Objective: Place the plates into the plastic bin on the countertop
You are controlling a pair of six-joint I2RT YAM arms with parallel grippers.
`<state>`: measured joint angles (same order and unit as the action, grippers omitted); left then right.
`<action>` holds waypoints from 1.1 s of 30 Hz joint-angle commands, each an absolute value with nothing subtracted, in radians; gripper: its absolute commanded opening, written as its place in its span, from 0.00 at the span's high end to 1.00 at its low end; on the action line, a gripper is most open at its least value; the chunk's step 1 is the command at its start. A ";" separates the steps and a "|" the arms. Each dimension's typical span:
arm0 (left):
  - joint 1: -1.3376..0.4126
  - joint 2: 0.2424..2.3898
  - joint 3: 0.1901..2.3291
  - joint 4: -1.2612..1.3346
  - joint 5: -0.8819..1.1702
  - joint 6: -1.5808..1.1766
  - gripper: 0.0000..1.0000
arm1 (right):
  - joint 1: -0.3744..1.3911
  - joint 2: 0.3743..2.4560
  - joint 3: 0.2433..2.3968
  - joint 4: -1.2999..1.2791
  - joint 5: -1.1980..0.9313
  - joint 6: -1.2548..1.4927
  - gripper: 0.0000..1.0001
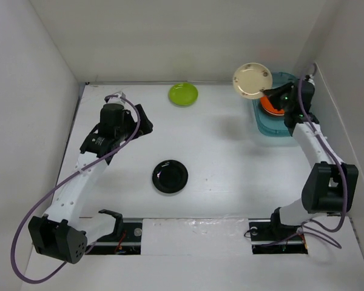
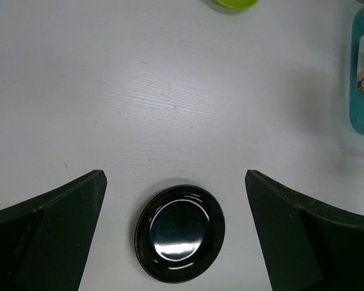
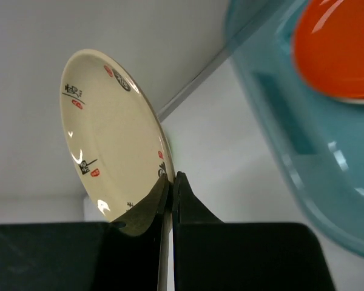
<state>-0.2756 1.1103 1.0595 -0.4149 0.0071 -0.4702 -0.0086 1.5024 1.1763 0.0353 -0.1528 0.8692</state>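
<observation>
Over the far-right corner of the countertop (image 1: 230,157), your right gripper (image 3: 171,179) is pinched tight on the rim of a cream plate (image 3: 109,133). It holds the plate tilted on edge, in the air beside the plastic bin (image 3: 279,121) and not yet inside it. One orange plate (image 3: 340,48) already lies in the bin. Two more wait on the countertop: the lime green plate (image 1: 183,94) near the back wall, and the black plate (image 2: 179,233) mid-table below your left gripper (image 2: 175,176), whose fingers are spread wide around nothing. So one is in, one is on its way and two are left (as far as you can see). The right arm covers part of the bin from above, so you cannot tell whether other plates lie under the orange one.
</observation>
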 commanded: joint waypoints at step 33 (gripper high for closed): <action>-0.311 1.121 1.057 -0.365 0.026 -0.440 0.00 | -0.088 1.531 1.191 0.040 -0.326 0.708 0.28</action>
